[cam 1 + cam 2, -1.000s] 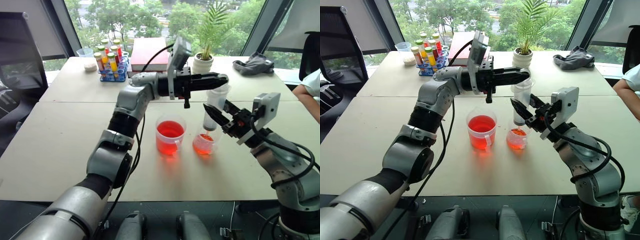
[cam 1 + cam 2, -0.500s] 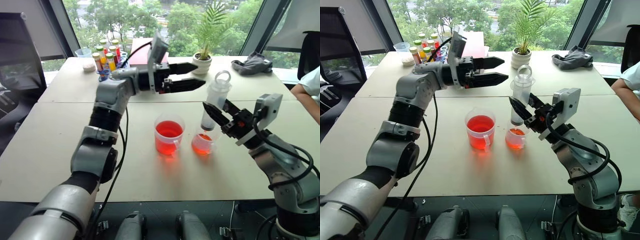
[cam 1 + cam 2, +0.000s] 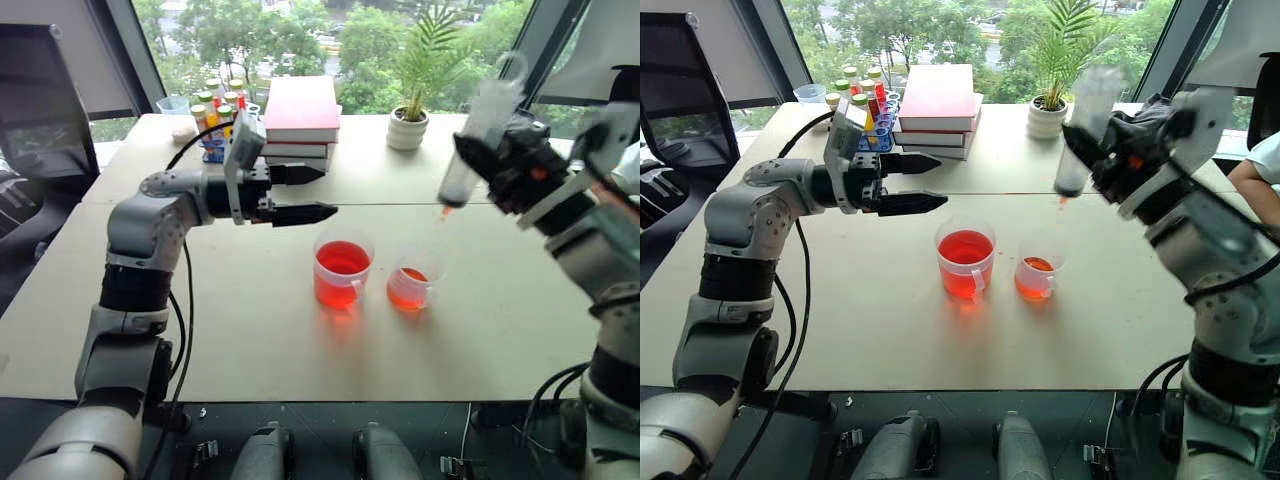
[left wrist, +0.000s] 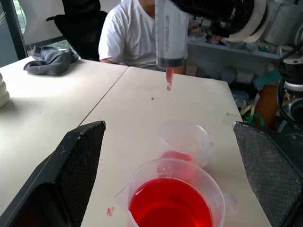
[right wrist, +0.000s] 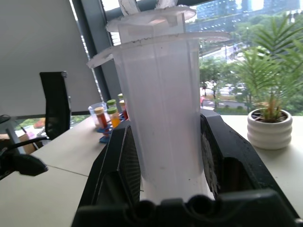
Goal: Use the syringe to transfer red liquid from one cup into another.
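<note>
Fingers of the right gripper [image 3: 1110, 165] stay clenched on the syringe [image 3: 1083, 120], now lifted clear above the smaller cup [image 3: 1038, 268], while the left gripper [image 3: 915, 183] has released and withdrawn left, suggesting the discharge is finished.

- The left arm reaches out over the left half of the table, elbow bent, forearm level and pointing toward the right.
- The left gripper [image 3: 305, 192] has its two black fingers spread apart, one above the other in the head views, with nothing between them.
- In the left wrist view the left gripper's two textured pads [image 4: 78, 156] stand wide apart.
- The right arm is raised above the table's right side, its wrist lifted high and tilted.
- The right gripper [image 3: 490, 160] is clamped on the barrel of the syringe [image 3: 478, 140], held aloft with its nozzle pointing down.
- In the right wrist view its fingers [image 5: 120, 165] press against both sides of the clear barrel.
</note>
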Robot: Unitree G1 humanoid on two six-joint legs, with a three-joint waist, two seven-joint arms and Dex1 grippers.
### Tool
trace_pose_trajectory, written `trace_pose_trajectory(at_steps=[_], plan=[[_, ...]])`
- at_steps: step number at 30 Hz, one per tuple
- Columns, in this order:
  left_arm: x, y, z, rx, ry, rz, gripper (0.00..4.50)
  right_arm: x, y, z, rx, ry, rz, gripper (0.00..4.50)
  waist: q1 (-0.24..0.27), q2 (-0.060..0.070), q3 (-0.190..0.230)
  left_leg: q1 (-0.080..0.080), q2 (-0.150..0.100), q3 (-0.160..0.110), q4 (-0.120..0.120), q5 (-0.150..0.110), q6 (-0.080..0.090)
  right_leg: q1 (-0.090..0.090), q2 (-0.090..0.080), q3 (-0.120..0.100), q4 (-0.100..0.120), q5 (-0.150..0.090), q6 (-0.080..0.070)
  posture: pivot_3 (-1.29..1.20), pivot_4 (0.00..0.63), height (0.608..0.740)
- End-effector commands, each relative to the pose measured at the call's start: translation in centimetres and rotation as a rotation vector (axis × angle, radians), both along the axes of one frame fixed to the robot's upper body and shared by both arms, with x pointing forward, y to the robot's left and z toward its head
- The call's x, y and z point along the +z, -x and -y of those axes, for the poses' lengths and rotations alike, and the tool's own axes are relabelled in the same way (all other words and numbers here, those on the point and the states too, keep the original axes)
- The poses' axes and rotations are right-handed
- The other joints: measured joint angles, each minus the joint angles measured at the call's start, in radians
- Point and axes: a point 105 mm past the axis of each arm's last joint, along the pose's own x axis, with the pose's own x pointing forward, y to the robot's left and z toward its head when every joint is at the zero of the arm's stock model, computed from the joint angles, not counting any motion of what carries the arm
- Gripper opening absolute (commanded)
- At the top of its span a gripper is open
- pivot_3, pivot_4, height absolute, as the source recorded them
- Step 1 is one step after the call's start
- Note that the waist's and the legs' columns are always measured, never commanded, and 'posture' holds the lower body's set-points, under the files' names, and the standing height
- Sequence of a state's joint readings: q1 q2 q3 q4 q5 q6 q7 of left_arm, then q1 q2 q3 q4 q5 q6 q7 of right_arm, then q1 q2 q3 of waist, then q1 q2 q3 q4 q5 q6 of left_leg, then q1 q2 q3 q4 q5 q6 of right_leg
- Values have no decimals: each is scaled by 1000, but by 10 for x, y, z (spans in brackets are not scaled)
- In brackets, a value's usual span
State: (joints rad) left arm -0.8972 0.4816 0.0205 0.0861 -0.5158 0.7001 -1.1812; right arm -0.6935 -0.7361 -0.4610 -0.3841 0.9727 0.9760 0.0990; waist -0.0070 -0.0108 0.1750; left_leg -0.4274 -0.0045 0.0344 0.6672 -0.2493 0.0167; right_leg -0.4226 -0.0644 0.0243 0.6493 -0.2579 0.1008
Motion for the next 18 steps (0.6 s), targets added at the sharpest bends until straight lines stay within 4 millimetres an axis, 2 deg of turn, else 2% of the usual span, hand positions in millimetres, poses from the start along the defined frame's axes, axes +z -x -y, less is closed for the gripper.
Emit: trace_pose_trajectory(at_steps=[1,4,7,8,11,14,18], plan=[[10,6,-3,10,27,35,4432,2,-9,40,-131,7,-236,1364,-2,0,0,0,0,1,-1,0,0,-1,0,0,0,0,0,0,150,740],[8,7,-3,20,28,34,4432,-23,-14,60,-173,36,-519,1364,-4,0,0,0,0,1,-2,0,0,-1,-1,1,-2,0,-1,0,150,740],[6,11,-3,25,28,33,4432,-79,-16,80,-245,99,-857,1364,-7,0,0,0,0,1,-3,0,0,-1,-1,2,-3,0,-1,0,150,740],[5,12,-4,27,27,32,4432,-91,-16,84,-255,109,-920,1364,-8,0,0,0,0,2,-3,0,0,-1,-1,2,-3,0,-1,0,150,740],[-1,16,-4,34,10,28,4432,-130,-23,92,-262,96,-1062,1364,-9,1,0,0,0,3,-3,0,0,-1,-1,3,-3,0,-1,0,150,740],[-5,20,-4,36,9,17,4432,-160,-25,93,-253,117,-1154,1364,-7,1,0,0,0,4,-3,0,0,-2,1,2,-2,0,-1,0,150,740],[-12,24,-7,55,-7,3,4432,-185,-30,93,-239,110,-1212,1364,-7,1,0,0,0,4,-2,0,0,-2,2,2,-2,0,0,0,150,740]])
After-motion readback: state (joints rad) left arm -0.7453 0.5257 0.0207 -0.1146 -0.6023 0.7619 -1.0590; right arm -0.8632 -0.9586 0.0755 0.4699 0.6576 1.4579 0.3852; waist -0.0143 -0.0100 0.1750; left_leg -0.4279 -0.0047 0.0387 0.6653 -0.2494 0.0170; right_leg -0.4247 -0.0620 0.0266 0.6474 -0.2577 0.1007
